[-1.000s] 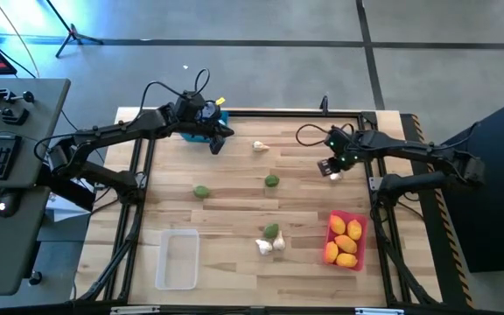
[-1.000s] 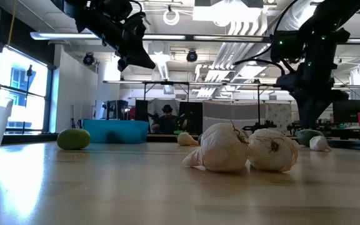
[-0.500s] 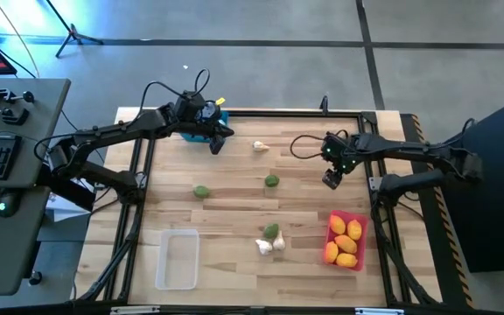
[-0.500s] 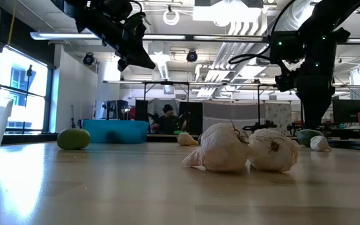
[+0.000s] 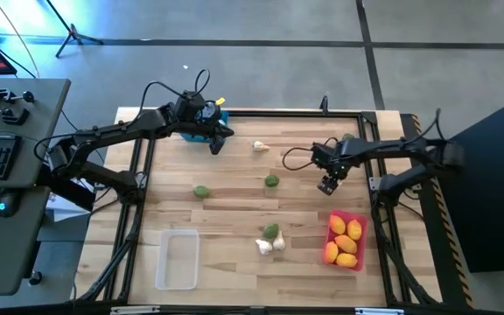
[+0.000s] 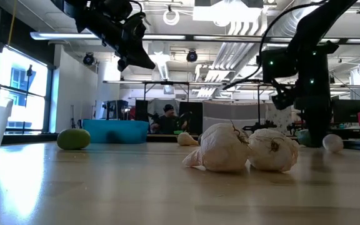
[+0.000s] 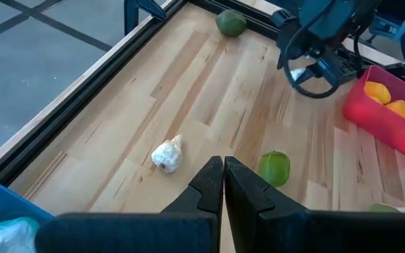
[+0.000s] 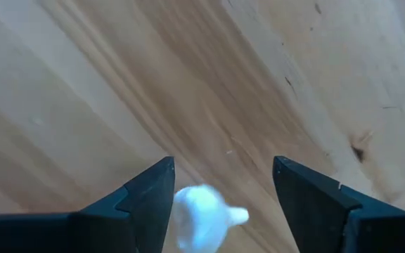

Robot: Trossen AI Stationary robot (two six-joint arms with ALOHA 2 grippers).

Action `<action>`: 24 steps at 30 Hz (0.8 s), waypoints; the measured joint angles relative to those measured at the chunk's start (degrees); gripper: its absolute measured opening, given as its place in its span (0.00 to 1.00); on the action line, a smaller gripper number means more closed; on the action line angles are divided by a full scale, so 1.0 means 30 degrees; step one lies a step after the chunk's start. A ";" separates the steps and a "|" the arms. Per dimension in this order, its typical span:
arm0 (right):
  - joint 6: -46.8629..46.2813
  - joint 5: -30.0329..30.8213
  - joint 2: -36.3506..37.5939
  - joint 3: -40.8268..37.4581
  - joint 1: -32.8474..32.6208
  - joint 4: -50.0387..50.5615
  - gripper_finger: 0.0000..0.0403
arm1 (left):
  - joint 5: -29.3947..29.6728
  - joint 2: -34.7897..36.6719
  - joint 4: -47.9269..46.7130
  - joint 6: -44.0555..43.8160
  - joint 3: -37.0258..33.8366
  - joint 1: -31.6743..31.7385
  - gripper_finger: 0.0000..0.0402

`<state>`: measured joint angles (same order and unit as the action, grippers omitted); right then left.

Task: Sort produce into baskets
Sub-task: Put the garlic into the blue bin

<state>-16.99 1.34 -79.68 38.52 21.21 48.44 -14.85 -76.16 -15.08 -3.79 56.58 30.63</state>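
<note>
My right gripper points straight down at the table's right middle, open. A white garlic bulb lies on the wood between its fingers, close to one of them; in the low view the bulb shows beside the fingers. My left gripper hangs shut in the air by the blue basket at the far left. The red basket holds yellow lemons. The clear basket stands near left. Green fruits and more garlic lie loose. My right gripper stands from above with one finger right beside the garlic bulb's side, which rests on the table. Whether that finger touches the bulb, I cannot tell. The other finger is clear of it.
Another green fruit lies in the far right corner. Something whitish sits in the blue basket. A black frame rail runs around the table. Bare wood lies between the loose produce in the middle.
My right gripper has moved toward the near edge and down to the table, rolled about its own axis and opened. The garlic bulb beneath it has shifted a little toward the right edge.
</note>
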 joint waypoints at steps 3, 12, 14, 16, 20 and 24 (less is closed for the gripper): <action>-0.0026 -0.0007 -0.0682 0.0000 0.0000 0.0006 0.55 | -0.0001 0.0000 -0.0033 0.0000 0.0000 0.0000 0.00; -0.0826 -0.0475 -0.1135 0.0015 -0.0005 -0.0169 0.32 | 0.0000 0.0000 -0.0033 0.0000 0.0000 0.0000 0.00; -0.0853 -0.0775 -0.0986 0.0015 0.0003 -0.0220 0.27 | -0.0001 0.0000 -0.0033 0.0013 0.0000 0.0000 0.00; -0.1251 -0.1140 -0.0857 0.0056 0.0004 -0.0050 0.23 | 0.0006 0.0000 -0.0033 0.0152 0.0000 0.0003 0.00; -0.1731 -0.1180 -0.0831 0.0949 0.0000 0.1262 0.23 | 0.0001 0.0000 -0.0033 0.0322 0.0000 0.0000 0.00; -0.0596 -0.1169 -0.0831 0.2346 0.0000 0.2722 0.30 | -0.0001 0.0000 -0.0033 0.0350 0.0000 0.0004 0.00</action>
<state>-18.78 -2.16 -82.17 45.56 21.21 56.61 -14.85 -76.16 -15.18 -2.74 56.58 30.65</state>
